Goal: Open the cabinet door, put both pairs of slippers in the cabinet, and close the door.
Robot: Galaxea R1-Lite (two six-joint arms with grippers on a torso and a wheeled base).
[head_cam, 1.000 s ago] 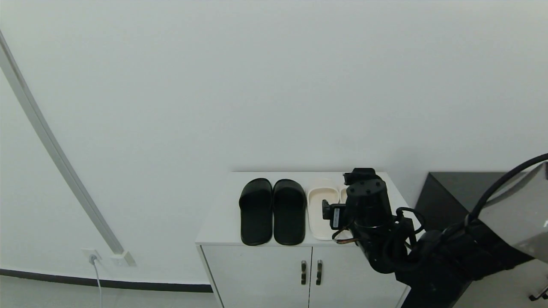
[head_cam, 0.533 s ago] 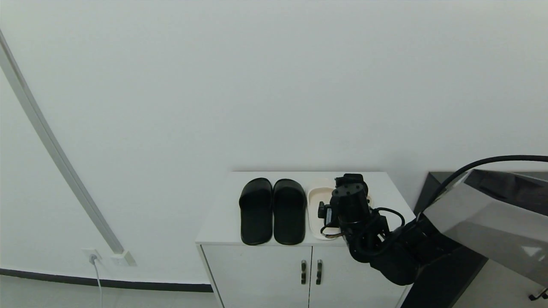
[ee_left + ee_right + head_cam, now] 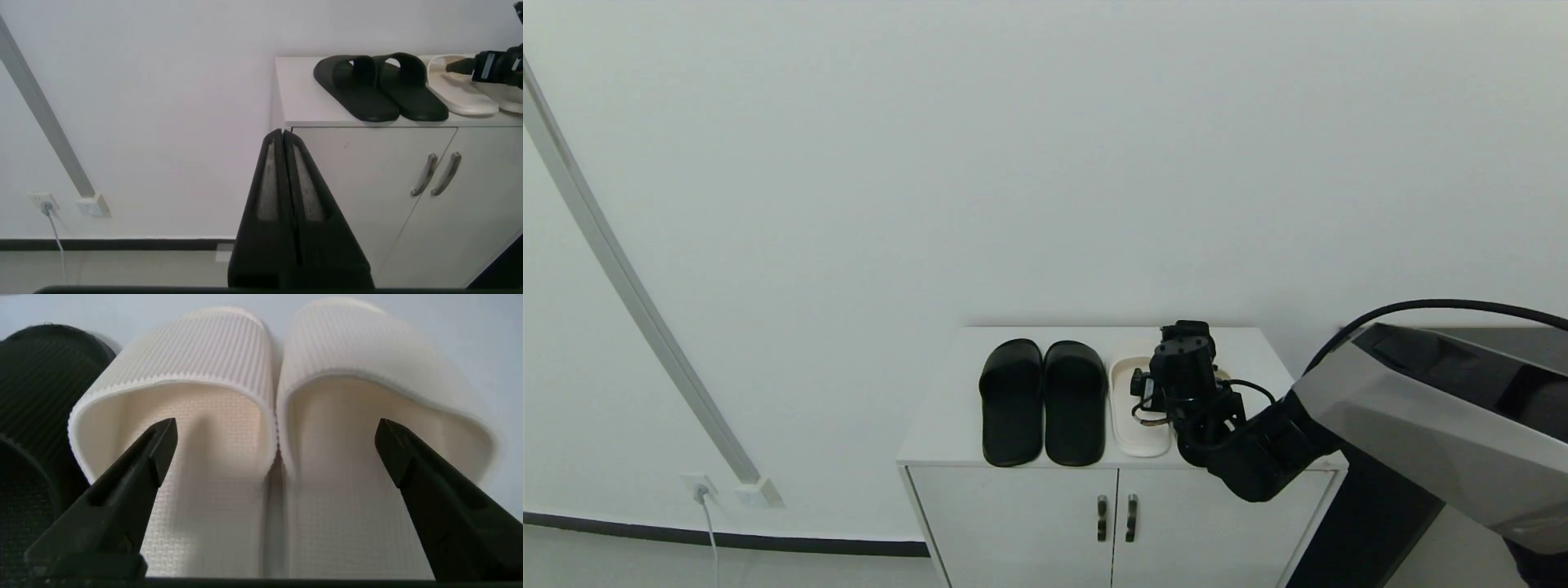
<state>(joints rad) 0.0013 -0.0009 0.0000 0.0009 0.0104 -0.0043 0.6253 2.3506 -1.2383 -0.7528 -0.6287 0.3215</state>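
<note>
1. Cream ribbed foam slippers (image 3: pixel 221 392) sit beside black rubber slippers (image 3: pixel 1013 404) atop the white two-door cabinet (image 3: pixel 1013 523), doors shut.
2. Right gripper (image 3: pixel 275 433), fingers spread wide, straddles the cream pair's adjoining inner sides.
3. Left gripper (image 3: pixel 283 143), fingers pressed together, is well apart from the cabinet.

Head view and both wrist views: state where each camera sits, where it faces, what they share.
Head view: on the robot's head, facing forward and down at cabinet, black slippers, cream slippers; right arm shows.
Left wrist view: a little above cabinet-top height, off the cabinet's front left, facing the wall and cabinet; shut jaws show.
Right wrist view: above the cabinet top, facing the cream slippers; open jaws flank their adjoining inner sides.
Shared: all three show the cream slippers.
</note>
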